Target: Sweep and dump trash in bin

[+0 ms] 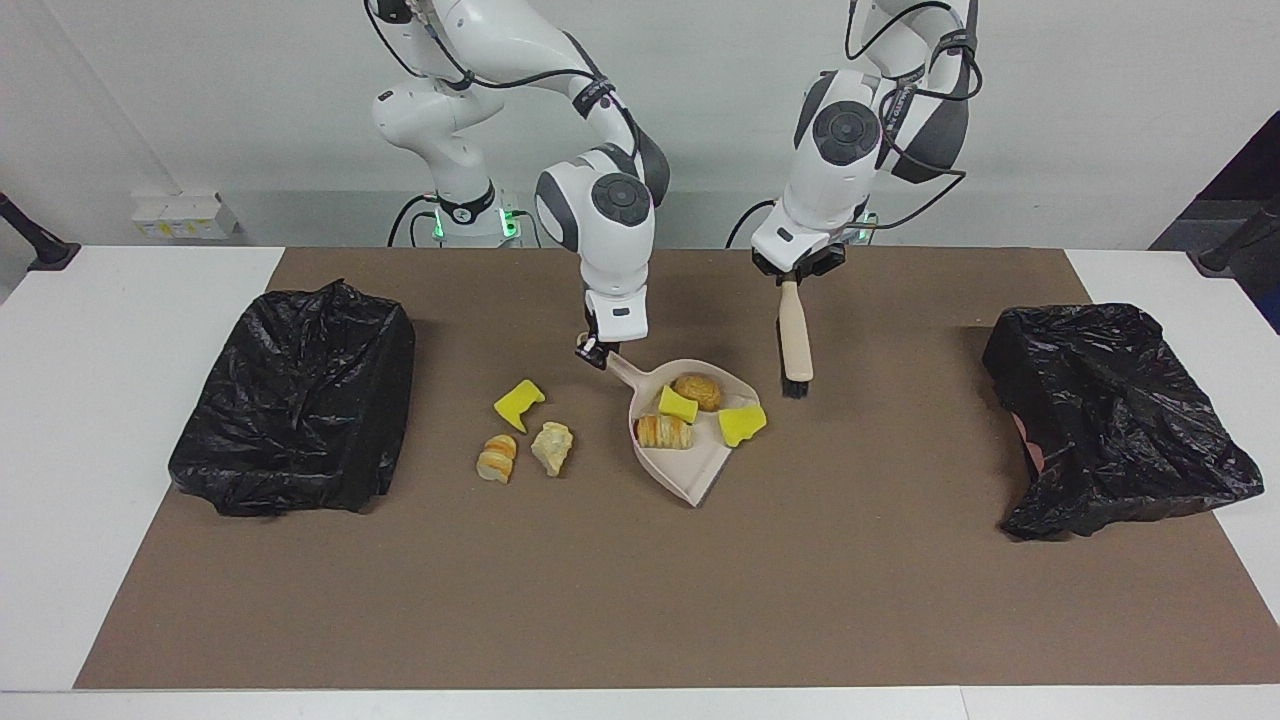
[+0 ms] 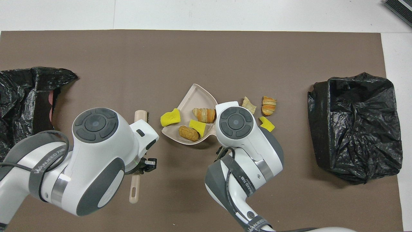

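My right gripper (image 1: 596, 353) is shut on the handle of the beige dustpan (image 1: 690, 472), whose front lip is down on the mat. In the pan lie a brown roll (image 1: 697, 391), a yellow sponge chunk (image 1: 677, 405) and a striped croissant piece (image 1: 664, 431). Another yellow sponge (image 1: 741, 424) lies at the pan's side rim toward the left arm's end. My left gripper (image 1: 790, 278) is shut on the brush (image 1: 796, 345), which is held roughly level beside the pan, bristles well above the mat. On the mat toward the right arm's end lie a yellow sponge (image 1: 519, 403), a croissant piece (image 1: 497, 458) and a pale lump (image 1: 552, 447).
A black-bagged bin (image 1: 300, 400) stands at the right arm's end of the brown mat and another (image 1: 1110, 420) at the left arm's end. In the overhead view the arms cover part of the mat near the dustpan (image 2: 193, 96).
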You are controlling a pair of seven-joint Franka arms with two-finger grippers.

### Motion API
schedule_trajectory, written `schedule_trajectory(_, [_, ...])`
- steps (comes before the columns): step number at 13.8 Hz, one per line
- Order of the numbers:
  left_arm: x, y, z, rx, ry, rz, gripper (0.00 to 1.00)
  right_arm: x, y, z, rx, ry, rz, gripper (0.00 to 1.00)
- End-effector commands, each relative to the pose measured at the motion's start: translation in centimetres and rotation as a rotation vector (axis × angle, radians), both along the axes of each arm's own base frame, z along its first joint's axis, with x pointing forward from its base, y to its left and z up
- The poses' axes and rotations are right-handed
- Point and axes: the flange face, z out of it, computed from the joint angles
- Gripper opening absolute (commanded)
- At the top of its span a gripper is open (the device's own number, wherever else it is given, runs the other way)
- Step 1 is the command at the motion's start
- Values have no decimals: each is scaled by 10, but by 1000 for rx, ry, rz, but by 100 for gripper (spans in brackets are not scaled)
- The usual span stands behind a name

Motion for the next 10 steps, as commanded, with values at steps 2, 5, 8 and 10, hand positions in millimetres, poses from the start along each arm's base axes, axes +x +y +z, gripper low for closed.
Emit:
schedule_trajectory(2, [-15, 22, -19, -18, -36, 66, 0, -1, -7, 6, 9, 22, 36, 0])
schedule_trajectory(5, [-20, 18, -54, -19, -53, 70, 0, -8, -10, -3, -4, 51, 175, 0])
schedule_trajectory(8, [-24, 8, -62, -44, -58, 107, 0, -11, -13, -1, -6, 86, 317, 0])
schedule_trajectory(10, [-33, -1, -67, -46, -53, 65, 0, -15, -12, -1, -11, 97, 326, 0])
